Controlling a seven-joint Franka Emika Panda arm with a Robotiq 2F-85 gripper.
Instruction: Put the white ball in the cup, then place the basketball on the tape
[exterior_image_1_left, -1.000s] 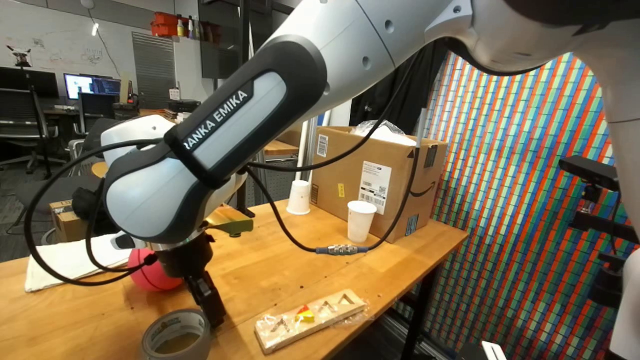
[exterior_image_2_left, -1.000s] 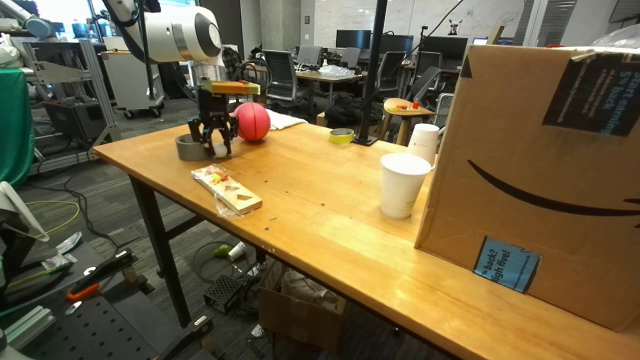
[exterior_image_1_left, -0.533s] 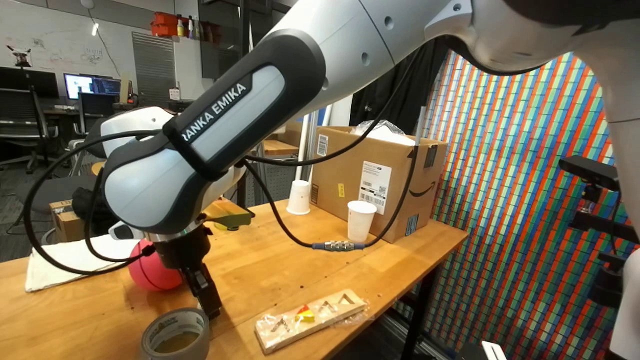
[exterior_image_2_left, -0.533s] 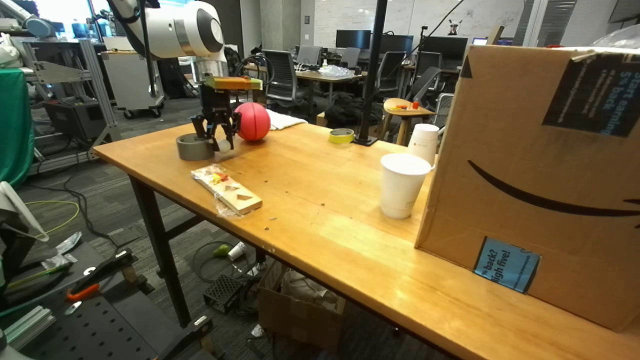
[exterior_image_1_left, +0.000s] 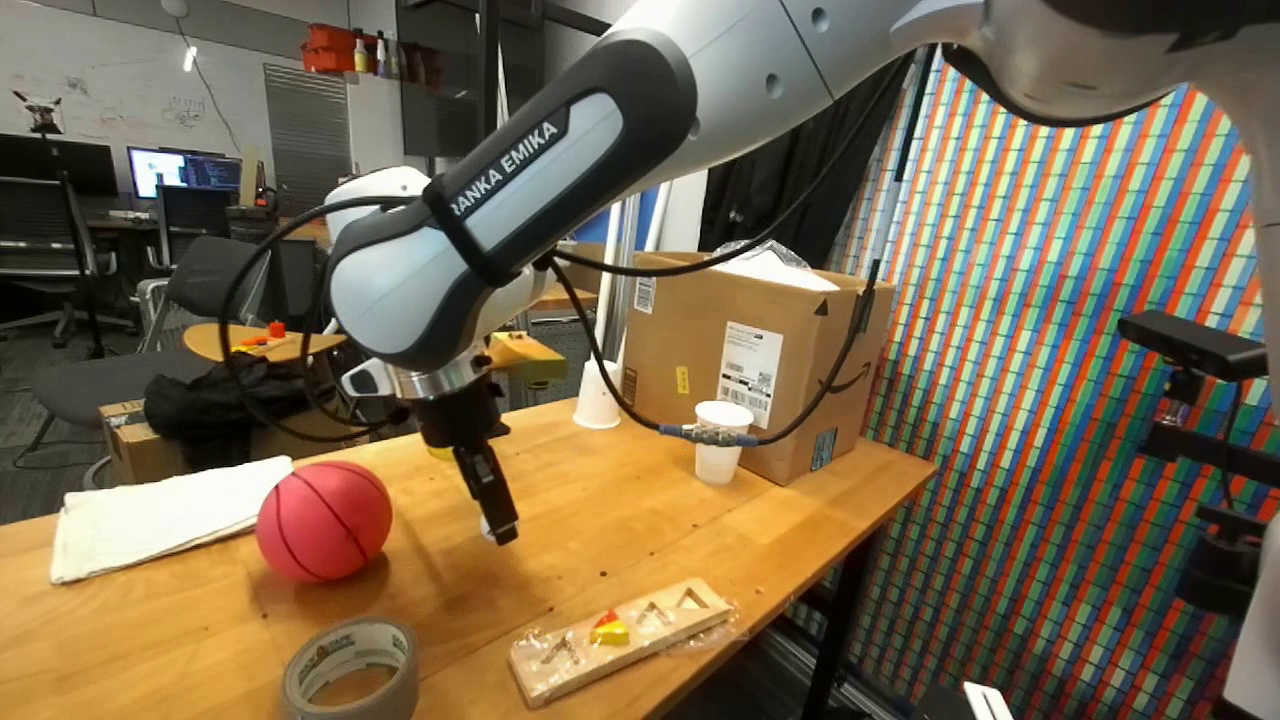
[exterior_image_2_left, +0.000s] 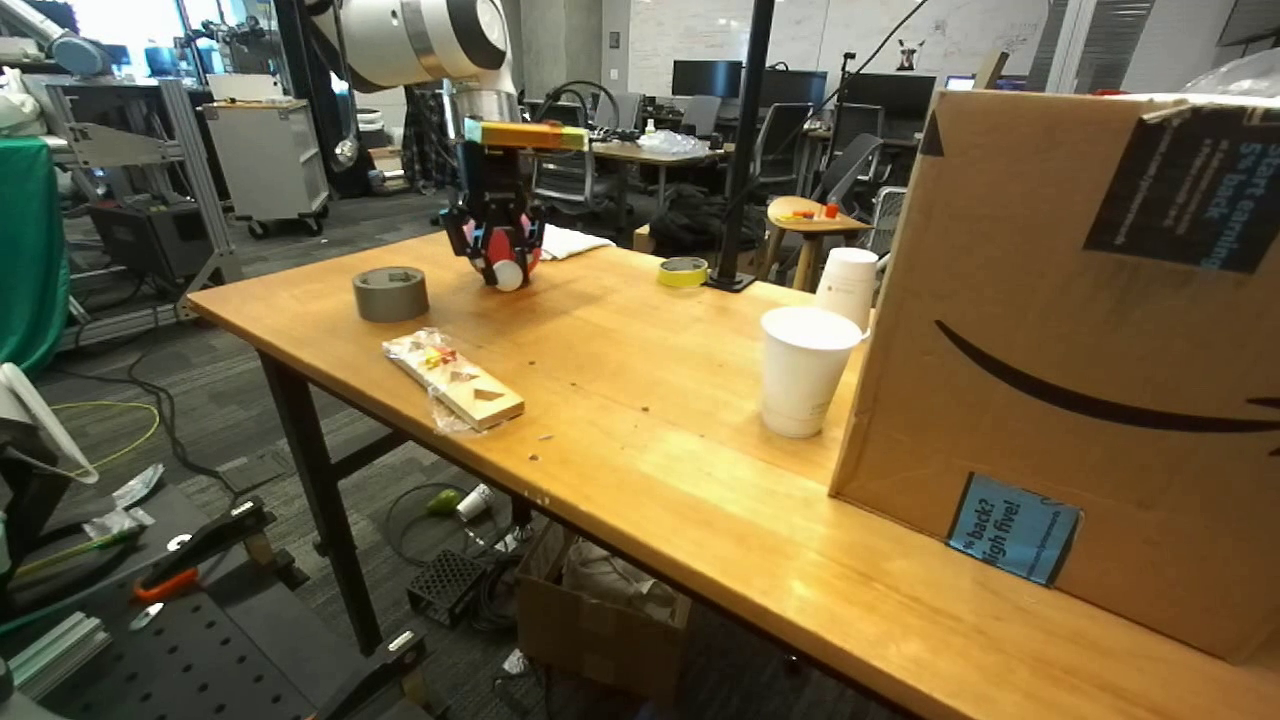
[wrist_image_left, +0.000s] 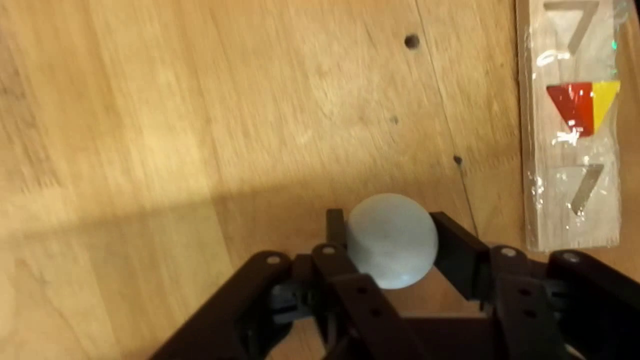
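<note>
The white ball (wrist_image_left: 392, 241) is hanging in the air in the grasp of the end effector (exterior_image_1_left: 503, 532), which is clasping it from two opposite sides. Both are hovering over the tabletop (exterior_image_1_left: 570, 555). The basketball (exterior_image_1_left: 325, 520) is resting on this tabletop, and in an exterior view it is sitting to the left of the end effector, apart from it. The tape (exterior_image_2_left: 391, 300) is lying flat, with its hollow centre facing upward; in both exterior views it is appearing to the left of the end effector. The cup (exterior_image_2_left: 808, 375) is standing upright, well apart from the end effector and to its right in both exterior views. Near it, also to the right of the end effector, an upside-down cup (exterior_image_2_left: 847, 285) is standing. A cardboard box (exterior_image_2_left: 1050, 320) is standing just beside the cup. In the wrist view, a wrapped wooden board (wrist_image_left: 560, 155) is lying to the upper right of the end effector and carrying a red piece (wrist_image_left: 577, 105) and a yellow piece (wrist_image_left: 602, 97). In an exterior view, a white cloth (exterior_image_1_left: 160, 515) is lying farther to the left of the end effector than the basketball.
</note>
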